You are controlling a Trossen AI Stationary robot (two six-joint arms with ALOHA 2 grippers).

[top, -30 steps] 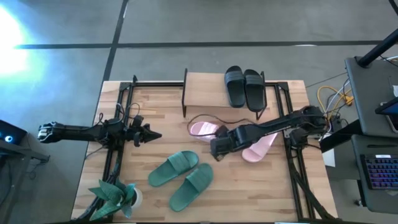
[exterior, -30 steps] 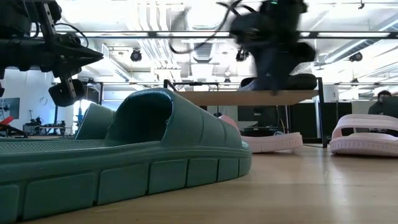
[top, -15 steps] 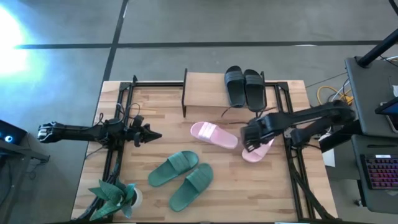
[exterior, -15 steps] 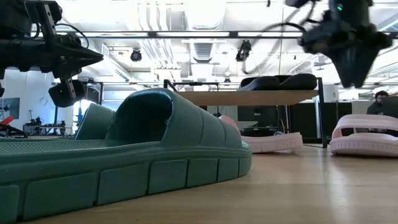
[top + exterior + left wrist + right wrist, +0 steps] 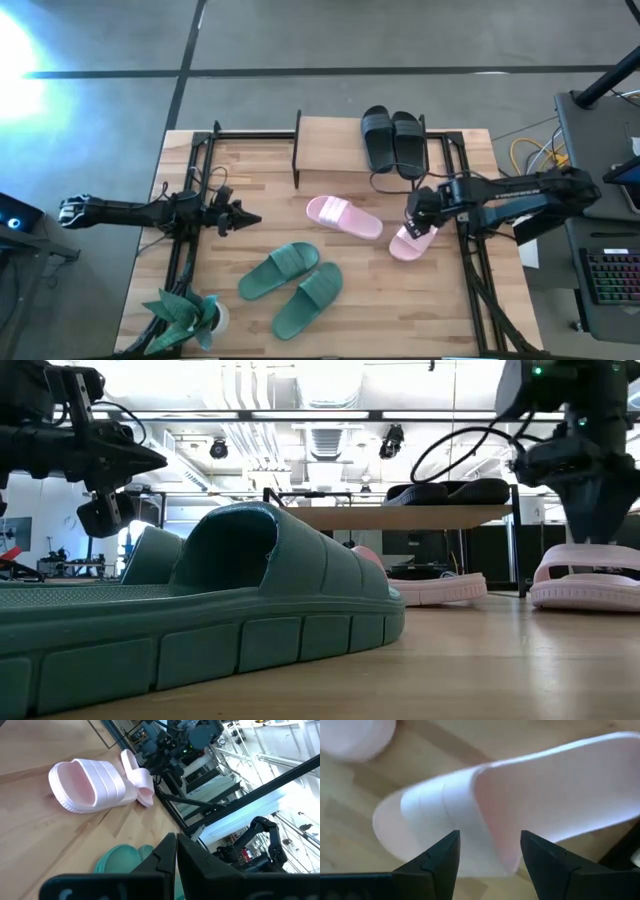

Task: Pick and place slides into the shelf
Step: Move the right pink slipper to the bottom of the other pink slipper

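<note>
Two black slides (image 5: 392, 140) lie side by side on the shelf's (image 5: 330, 148) plank top at the table's far edge. One pink slide (image 5: 343, 216) rests sole-down mid-table; the second pink slide (image 5: 408, 241) lies to its right. My right gripper (image 5: 490, 851) hangs open just above this second slide's strap (image 5: 450, 810), with a finger over each side of it. In the low view the right gripper (image 5: 590, 525) stands over that slide (image 5: 585, 575). Two green slides (image 5: 292, 283) lie nearer. My left gripper (image 5: 243, 217) waits shut at the table's left.
A green potted plant (image 5: 185, 315) stands at the near left corner. Black frame rails (image 5: 180, 250) run along both table sides, and cables (image 5: 535, 155) trail off to the right. Bare shelf plank lies left of the black slides. A person (image 5: 612, 520) is far behind.
My right gripper has swung from beside the mid-table pink slide toward the table's right edge and come down over the second pink slide. Both pink slides lie where they were.
</note>
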